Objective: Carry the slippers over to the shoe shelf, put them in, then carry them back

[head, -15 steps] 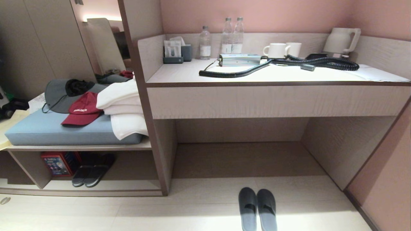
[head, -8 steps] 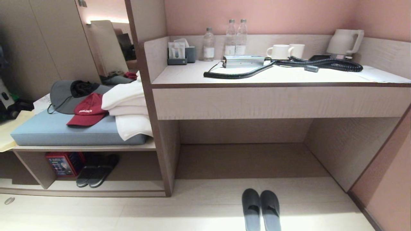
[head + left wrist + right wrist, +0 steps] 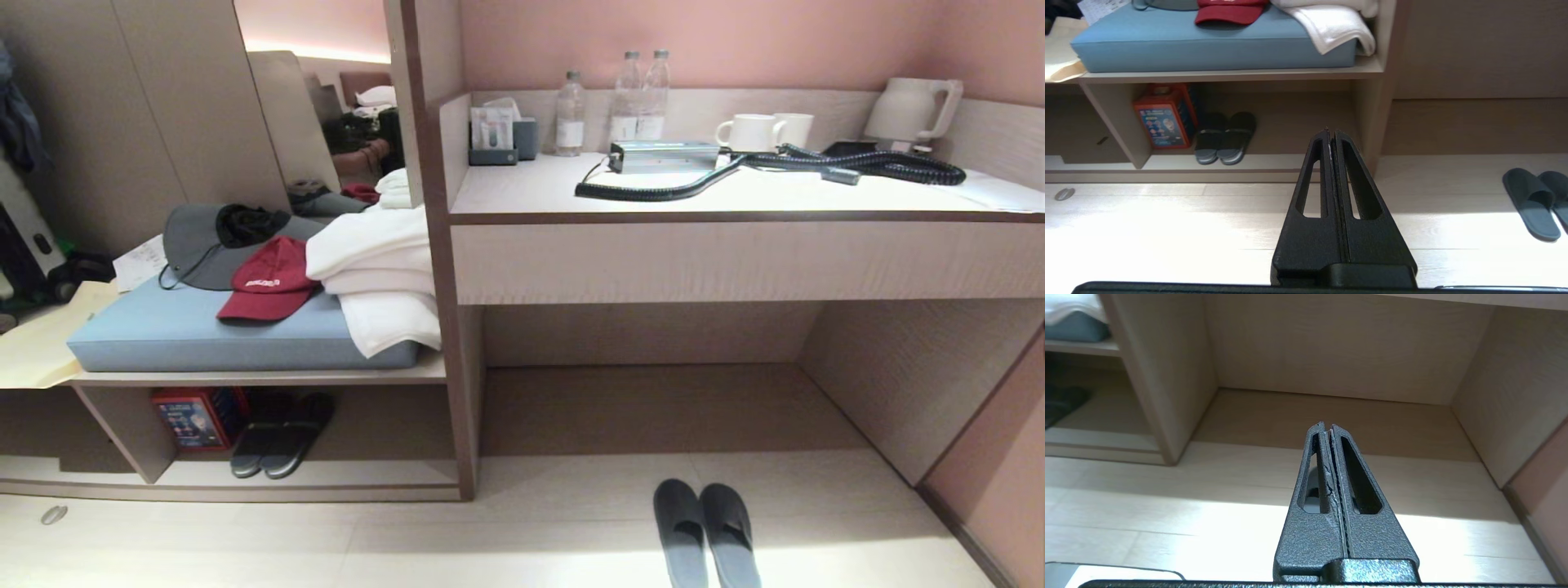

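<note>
The slippers (image 3: 706, 531) are a plain dark charcoal pair lying side by side on the pale floor in front of the open space under the desk. In the left wrist view the slippers (image 3: 1529, 200) show far off to one side of the gripper. The shoe shelf (image 3: 367, 474) is the low open cubby under the cushioned bench, to the left of the slippers; its base board (image 3: 1274, 161) lies ahead of my left gripper (image 3: 1331, 131). That gripper is shut and empty, above the floor. My right gripper (image 3: 1327, 425) is shut and empty too, facing the under-desk recess. Neither arm shows in the head view.
A striped dark pair (image 3: 282, 437) and a red box (image 3: 196, 418) sit inside the cubby. An upright panel (image 3: 457, 367) separates cubby and recess. The blue cushion (image 3: 204, 335) carries caps and white towels (image 3: 375, 278). The desk counter (image 3: 735, 196) holds bottles, mugs, kettle and a coiled cable.
The whole head view has shifted, with everything sliding to the right in the picture, so the camera has moved. The slippers lie where they were on the floor.
</note>
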